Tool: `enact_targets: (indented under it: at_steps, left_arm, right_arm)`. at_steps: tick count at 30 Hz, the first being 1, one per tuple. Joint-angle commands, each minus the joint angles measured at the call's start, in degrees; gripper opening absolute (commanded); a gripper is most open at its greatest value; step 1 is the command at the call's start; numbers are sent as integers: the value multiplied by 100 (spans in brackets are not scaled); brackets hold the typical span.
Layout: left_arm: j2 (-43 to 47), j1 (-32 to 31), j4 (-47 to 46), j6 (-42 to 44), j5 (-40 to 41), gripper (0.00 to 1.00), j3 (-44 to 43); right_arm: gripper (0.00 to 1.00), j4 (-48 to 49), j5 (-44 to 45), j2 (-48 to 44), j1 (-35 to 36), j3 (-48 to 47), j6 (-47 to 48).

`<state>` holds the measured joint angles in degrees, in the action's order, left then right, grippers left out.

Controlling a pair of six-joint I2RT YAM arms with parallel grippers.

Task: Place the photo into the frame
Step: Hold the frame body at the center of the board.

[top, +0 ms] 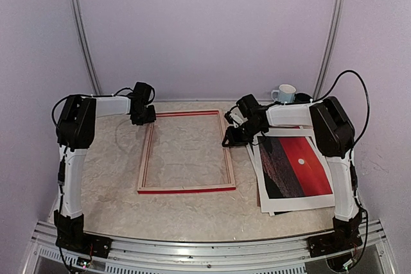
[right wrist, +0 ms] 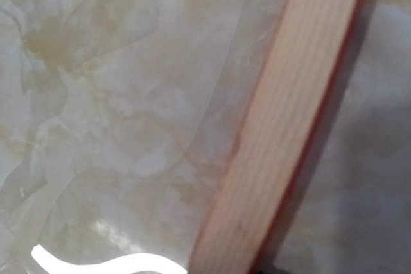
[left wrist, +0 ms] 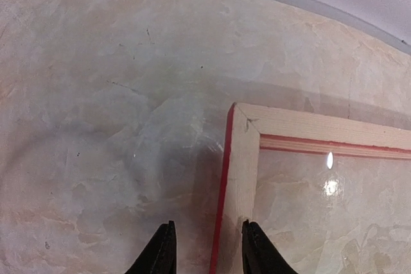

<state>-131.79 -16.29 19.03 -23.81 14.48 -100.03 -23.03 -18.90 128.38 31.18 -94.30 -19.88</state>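
Observation:
The frame (top: 186,188) lies flat in the middle of the table, pale wood side up with red showing along its edges. The photo (top: 297,166) lies face up to its right, showing a red sky and a white sun. My left gripper (top: 144,120) is at the frame's far left corner. In the left wrist view it (left wrist: 209,248) is open, its fingers on either side of the left rail (left wrist: 241,178). My right gripper (top: 232,138) hangs low over the frame's right rail (right wrist: 289,120). Its fingers are out of the right wrist view.
A white and blue mug (top: 283,94) stands at the back right by the wall. White sheets (top: 270,205) stick out under the photo. A clear, shiny pane (right wrist: 128,126) lies inside the frame. The table's front edge runs between the arm bases.

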Motion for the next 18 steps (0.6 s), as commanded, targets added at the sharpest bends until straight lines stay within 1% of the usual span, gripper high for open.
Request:
enact_targets:
  at_steps: [1,7,14,16,18]
  left_arm:
    - [-271,54,-101,8,9,35,-338]
    - [-437,55,-201,26,-75,34,-383]
    - [-591,70,-287,43,-113,34,-497]
    - [-683,78,-192,27,-44,34,-638]
    - [-793,76,-104,8,104,31,-748]
  right_arm:
    - [31,-7,48,25,26,105,-60]
    - [29,-35,64,30,55,140,-39]
    - [28,-36,82,64,81,165,-34]
    - [27,-36,81,73,90,166,-35]
    - [27,-46,88,82,99,167,-40]
